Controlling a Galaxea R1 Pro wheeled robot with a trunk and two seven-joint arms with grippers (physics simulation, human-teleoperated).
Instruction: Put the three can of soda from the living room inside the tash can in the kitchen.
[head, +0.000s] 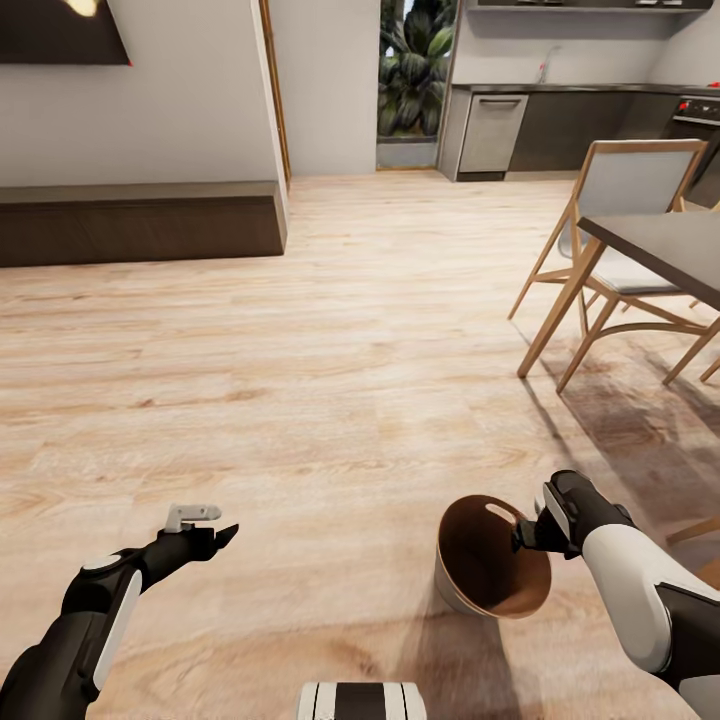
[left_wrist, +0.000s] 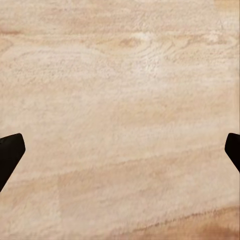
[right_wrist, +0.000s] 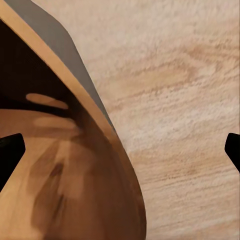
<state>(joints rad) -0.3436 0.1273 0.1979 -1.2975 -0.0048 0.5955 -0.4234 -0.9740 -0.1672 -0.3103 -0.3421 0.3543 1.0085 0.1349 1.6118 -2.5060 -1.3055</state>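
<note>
My right gripper (head: 522, 537) straddles the round glossy brown bin's (head: 470, 580) rim, jaws apart; bin tilted, mouth up-right. Left gripper (head: 205, 528) apart, empty.

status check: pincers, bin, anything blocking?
Left pincer open, empty, over bare floor. Right pincer at the rim of the trash can, one finger inside, one outside; grip unclear. Bin tilted, no cans visible. Chair and table ahead right.

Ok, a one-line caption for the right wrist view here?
Right gripper straddling the brown trash can's rim above the light wood floor.
</note>
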